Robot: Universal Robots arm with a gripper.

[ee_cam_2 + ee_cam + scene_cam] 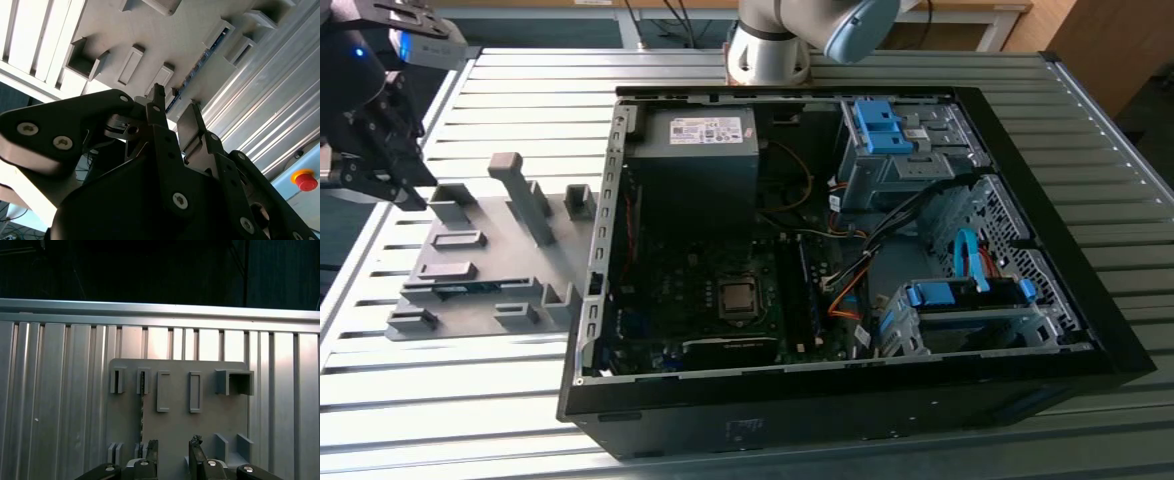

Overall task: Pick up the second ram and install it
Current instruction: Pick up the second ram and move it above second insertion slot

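Note:
The second ram (141, 412) stands on its edge in the slotted blocks of the grey fixture plate (215, 415). In the second wrist view the ram (200, 64) is a thin dark blue-green strip between two blocks. In the exterior view the ram (454, 290) lies low along the plate's near side. My gripper (174, 450) hovers above the plate, open, with nothing between its fingers (159, 102). It is apart from the stick, which sits just off to the side of the gap. In the exterior view the gripper (387, 165) hangs above the plate's far left corner.
An open black computer case (854, 400) lies on the slatted metal table (454, 420) at the exterior view's right of the plate, with its motherboard (720, 300) and power supply (700, 130) exposed. Tall grey blocks (520, 195) rise from the plate. A red stop button (305, 179) sits beyond the table.

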